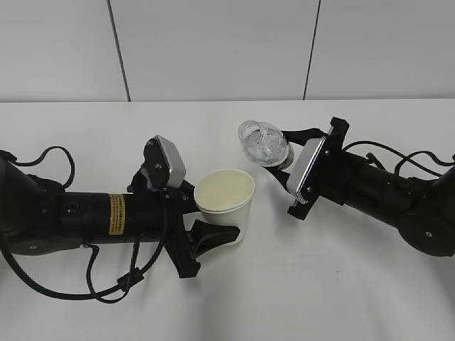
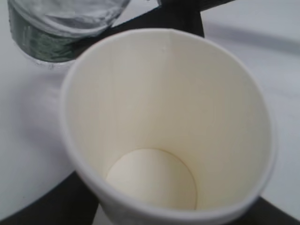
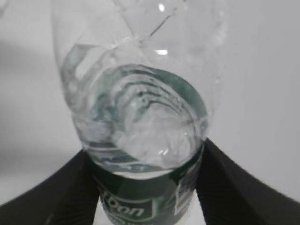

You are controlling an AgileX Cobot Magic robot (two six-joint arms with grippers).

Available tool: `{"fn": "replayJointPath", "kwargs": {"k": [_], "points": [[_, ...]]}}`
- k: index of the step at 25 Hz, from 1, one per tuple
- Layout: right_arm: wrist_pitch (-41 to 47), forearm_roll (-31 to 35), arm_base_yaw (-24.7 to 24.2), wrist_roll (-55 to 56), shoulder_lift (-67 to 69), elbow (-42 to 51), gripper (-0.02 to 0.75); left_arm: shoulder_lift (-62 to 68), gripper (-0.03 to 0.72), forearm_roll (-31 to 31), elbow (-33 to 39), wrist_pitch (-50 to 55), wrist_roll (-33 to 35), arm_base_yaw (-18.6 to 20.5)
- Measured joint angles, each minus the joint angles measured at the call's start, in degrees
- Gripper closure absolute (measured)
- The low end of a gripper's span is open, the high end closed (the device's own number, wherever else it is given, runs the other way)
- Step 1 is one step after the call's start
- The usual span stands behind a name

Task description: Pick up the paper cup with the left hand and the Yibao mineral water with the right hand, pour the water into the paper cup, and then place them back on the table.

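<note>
The cream-white paper cup (image 1: 225, 201) is held by my left gripper (image 1: 207, 229), whose black fingers clamp its sides. In the left wrist view I look into the cup (image 2: 164, 126); its inside looks dry. My right gripper (image 1: 288, 153) is shut on the Yibao mineral water bottle (image 1: 264, 142), which tilts with its open neck toward the cup, up and right of the rim, apart from it. In the right wrist view the bottle (image 3: 140, 112) holds water above its green label, between the black fingers (image 3: 234, 183). The bottle's green label also shows in the left wrist view (image 2: 47, 40).
The white table (image 1: 320, 284) spreads around both arms. Black cables (image 1: 106, 288) trail from the left arm and from the right arm (image 1: 398, 160). A grey panelled wall stands behind the table.
</note>
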Motion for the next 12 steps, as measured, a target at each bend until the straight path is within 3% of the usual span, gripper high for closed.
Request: {"fn": "replayJointPath", "kwargs": {"k": [12], "points": [[0.1,0.1,0.0,-5.9,0.1,-2.7,0.313,0.0,0.244,0.6,0.0,0.2,0.0,0.0]]}}
